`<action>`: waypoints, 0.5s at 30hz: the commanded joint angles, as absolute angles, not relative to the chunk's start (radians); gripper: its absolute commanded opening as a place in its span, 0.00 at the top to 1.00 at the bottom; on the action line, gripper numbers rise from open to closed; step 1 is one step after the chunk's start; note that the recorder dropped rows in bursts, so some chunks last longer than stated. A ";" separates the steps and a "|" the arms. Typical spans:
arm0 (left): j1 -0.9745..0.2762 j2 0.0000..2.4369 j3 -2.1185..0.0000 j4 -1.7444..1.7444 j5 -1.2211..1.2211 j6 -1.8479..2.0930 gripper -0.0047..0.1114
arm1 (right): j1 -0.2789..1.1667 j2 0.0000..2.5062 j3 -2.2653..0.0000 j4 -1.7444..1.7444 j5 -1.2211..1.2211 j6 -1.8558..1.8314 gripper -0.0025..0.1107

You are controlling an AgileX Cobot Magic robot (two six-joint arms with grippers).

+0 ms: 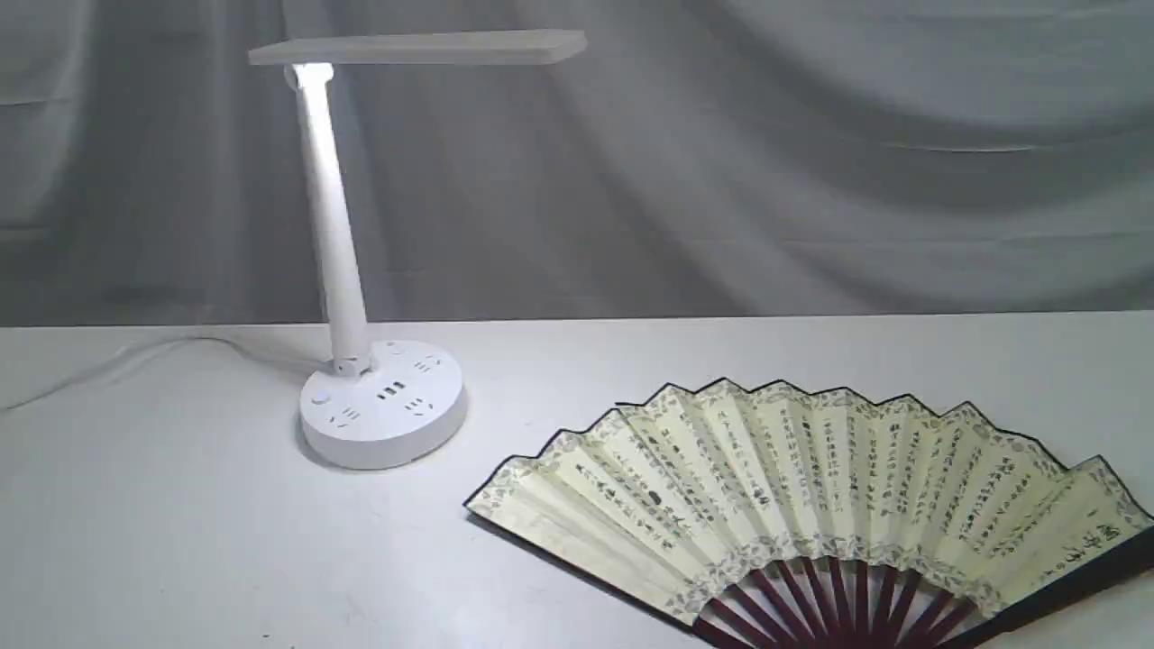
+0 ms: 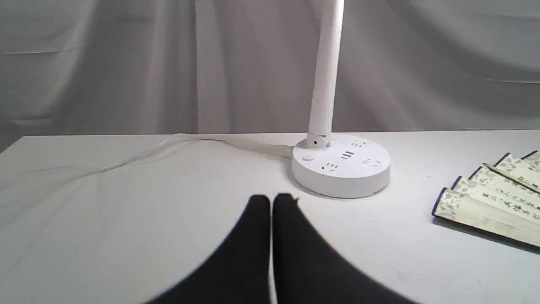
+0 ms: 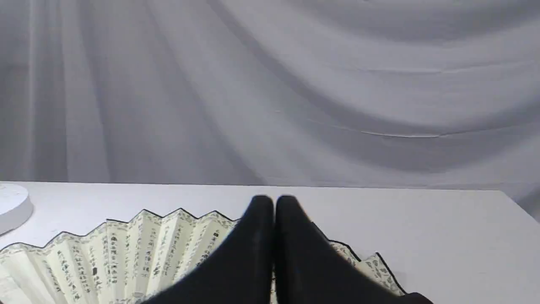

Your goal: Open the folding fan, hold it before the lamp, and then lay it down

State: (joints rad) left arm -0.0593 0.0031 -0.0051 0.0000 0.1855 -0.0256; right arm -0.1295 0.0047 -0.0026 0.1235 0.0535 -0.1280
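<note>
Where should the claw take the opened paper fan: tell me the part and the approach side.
Grip the cream pleated paper fan by its dark maroon wooden ribs, not the thin leaf. It lies flat and spread on the white table, ribs converging away from the grey curtain, so the right claw should probably come in low from that side.

The folding fan (image 1: 811,487) is done in cream, with dark calligraphy, a patterned border and maroon ribs. The lamp (image 1: 388,424) is kept plain white; the left gripper (image 2: 272,198) and right gripper (image 3: 274,199) are finished black.
</note>
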 commanded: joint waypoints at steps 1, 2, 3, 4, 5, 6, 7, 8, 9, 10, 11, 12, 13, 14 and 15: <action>-0.058 0.000 0.000 -0.009 0.182 -0.025 0.96 | -0.129 0.000 0.000 0.111 0.081 -0.142 0.98; -0.058 0.000 0.000 -0.009 0.182 -0.025 0.96 | -0.129 0.000 0.000 0.111 0.097 -0.143 0.98; -0.058 0.000 0.000 -0.009 0.182 -0.025 0.96 | -0.129 0.000 0.000 0.111 0.102 -0.144 0.98; -0.058 0.000 0.000 -0.009 0.182 -0.025 0.96 | -0.129 0.000 0.000 0.111 0.102 -0.144 0.98; -0.058 0.000 0.000 -0.009 0.182 -0.025 0.96 | -0.129 0.000 0.000 0.111 0.101 -0.149 0.98; -0.058 0.000 0.000 -0.009 0.182 -0.025 0.96 | -0.129 0.000 0.000 0.111 0.101 -0.149 0.98; -0.058 0.000 0.000 -0.009 0.182 -0.025 0.96 | -0.129 0.000 0.000 0.103 0.101 -0.145 0.98; -0.058 0.000 0.000 -0.009 0.182 -0.025 0.96 | -0.129 0.000 0.000 0.080 0.101 -0.122 0.98; -0.058 0.000 0.000 -0.009 0.182 -0.025 0.96 | -0.129 0.000 0.000 0.058 0.101 -0.094 0.98; -0.058 0.000 0.000 -0.009 0.182 -0.025 0.96 | -0.129 0.000 0.000 0.000 0.101 -0.054 0.98; -0.058 0.000 0.000 -0.009 0.182 -0.025 0.96 | -0.129 0.000 0.000 -0.051 0.101 -0.014 0.98; -0.058 0.000 0.000 -0.009 0.182 -0.025 0.96 | -0.129 0.000 0.000 -0.074 0.101 0.008 0.98; -0.058 0.000 0.000 -0.009 0.182 -0.025 0.96 | -0.129 0.000 0.000 -0.087 0.101 0.010 0.98; -0.058 0.000 0.000 -0.009 0.182 -0.025 0.96 | -0.129 0.000 0.000 -0.087 0.101 0.010 0.98; -0.058 0.000 0.000 -0.009 0.182 -0.025 0.96 | -0.129 0.000 0.000 -0.087 0.101 0.010 0.98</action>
